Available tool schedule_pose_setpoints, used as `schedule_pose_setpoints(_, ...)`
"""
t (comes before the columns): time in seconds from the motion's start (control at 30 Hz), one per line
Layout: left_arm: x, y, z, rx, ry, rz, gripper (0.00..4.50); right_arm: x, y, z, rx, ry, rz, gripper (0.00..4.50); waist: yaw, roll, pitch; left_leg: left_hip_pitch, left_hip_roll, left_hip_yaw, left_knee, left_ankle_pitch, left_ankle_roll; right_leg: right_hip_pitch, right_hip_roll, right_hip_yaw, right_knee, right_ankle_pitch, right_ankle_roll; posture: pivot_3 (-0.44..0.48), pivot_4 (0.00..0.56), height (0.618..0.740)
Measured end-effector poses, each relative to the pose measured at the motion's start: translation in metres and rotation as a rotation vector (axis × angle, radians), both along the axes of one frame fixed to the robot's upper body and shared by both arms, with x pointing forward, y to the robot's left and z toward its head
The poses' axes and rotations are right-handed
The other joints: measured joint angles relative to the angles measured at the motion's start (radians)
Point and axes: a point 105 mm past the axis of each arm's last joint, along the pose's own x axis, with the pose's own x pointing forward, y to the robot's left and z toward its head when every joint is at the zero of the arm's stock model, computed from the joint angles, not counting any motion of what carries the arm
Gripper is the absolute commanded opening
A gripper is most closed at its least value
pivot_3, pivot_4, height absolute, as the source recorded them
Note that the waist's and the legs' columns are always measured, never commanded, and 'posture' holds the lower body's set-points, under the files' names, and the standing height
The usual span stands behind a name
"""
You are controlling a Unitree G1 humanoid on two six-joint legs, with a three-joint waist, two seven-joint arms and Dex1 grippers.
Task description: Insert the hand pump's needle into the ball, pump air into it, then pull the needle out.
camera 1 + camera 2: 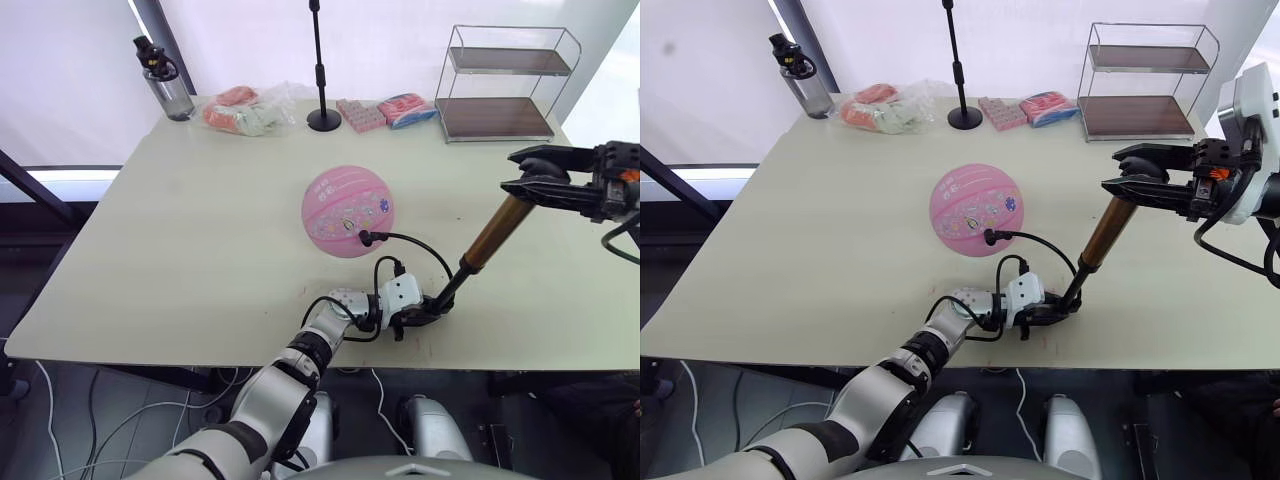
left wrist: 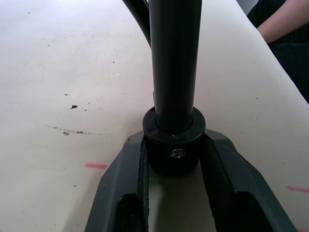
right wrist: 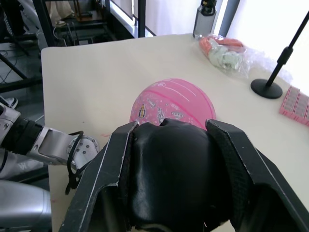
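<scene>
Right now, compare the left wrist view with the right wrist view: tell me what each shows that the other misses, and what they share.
Left wrist view: the left gripper shut on the pump's black base, red marks on the table, and a person's arm.

Right wrist view: the right gripper shut on the pump's black handle, the pink ball, a water bottle, a stand and a clear bag.

Shared: the pump and the table.

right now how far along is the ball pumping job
Insertion looks done: the needle fitting sits against the ball, hose attached. Pumping is in hand: the left pincer clamps the hand pump at its base on the table, and the right pincer grips the handle, with the pump tilted. The ball looks round. Left: finishing the pumping and pulling the needle out.
</scene>
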Motion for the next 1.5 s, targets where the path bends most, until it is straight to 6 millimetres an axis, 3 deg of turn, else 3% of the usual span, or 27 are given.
schedule_pose_setpoints(0.23, 0.0, 0.001, 0.0, 0.001, 0.001, 0.001, 1.07, 0.0, 0.0, -0.006, -0.024, -0.029, -0.007, 1.83, -0.001, 0.0, 0.0, 0.001, 0.0, 0.0, 0.0, 0.0, 0.0, 0.0, 0.0, 0.0, 0.0, 0.0, 0.0, 0.0, 0.15, 0.731)
schedule_pose_setpoints(0.4, 0.001, 0.003, -0.002, 0.006, 0.002, 0.008, 1.07, 0.001, 0.004, -0.031, 0.006, -0.044, -0.022, 1.83, -0.003, -0.002, -0.002, 0.002, 0.001, 0.0, 0.0, 0.0, 0.0, 0.001, 0.001, 0.0, 0.0, 0.0, 0.0, 0.0, 0.15, 0.731)
schedule_pose_setpoints(0.83, 0.001, 0.007, -0.007, 0.027, 0.025, 0.026, 1.07, 0.004, 0.032, -0.134, -0.018, -0.071, -0.048, 1.83, -0.006, -0.01, -0.012, 0.011, 0.003, 0.0, -0.001, 0.0, 0.0, 0.008, 0.003, 0.0, 0.0, 0.0, 0.0, 0.0, 0.15, 0.731)
schedule_pose_setpoints(0.93, 0.0, 0.007, -0.007, 0.026, 0.023, 0.027, 1.07, 0.003, 0.033, -0.146, -0.035, -0.076, -0.055, 1.83, -0.006, -0.009, -0.013, 0.011, 0.003, 0.0, -0.001, 0.0, 0.0, 0.009, 0.003, 0.0, 0.0, 0.0, 0.0, 0.0, 0.15, 0.731)
schedule_pose_setpoints(1.1, 0.0, 0.006, -0.007, 0.026, 0.022, 0.026, 1.07, 0.004, 0.034, -0.14, -0.038, -0.087, -0.052, 1.83, -0.006, -0.009, -0.012, 0.011, 0.003, 0.0, -0.001, 0.0, 0.0, 0.009, 0.003, 0.0, 0.0, 0.0, 0.0, 0.0, 0.15, 0.731)
schedule_pose_setpoints(1.23, 0.0, 0.003, -0.004, 0.012, 0.018, 0.017, 1.07, 0.007, 0.026, -0.127, -0.037, 0.001, -0.053, 1.83, -0.003, -0.005, -0.007, 0.008, 0.002, 0.0, -0.001, 0.0, 0.0, 0.006, 0.002, 0.0, 0.0, 0.0, 0.0, 0.0, 0.15, 0.731)
schedule_pose_setpoints(1.5, 0.0, 0.0, -0.001, -0.002, 0.016, 0.009, 1.07, 0.008, 0.012, -0.056, -0.02, -0.013, -0.023, 1.83, 0.0, -0.001, -0.002, 0.001, 0.0, 0.0, -0.001, 0.0, 0.0, 0.001, 0.001, 0.0, 0.0, 0.0, 0.0, 0.0, 0.15, 0.731)
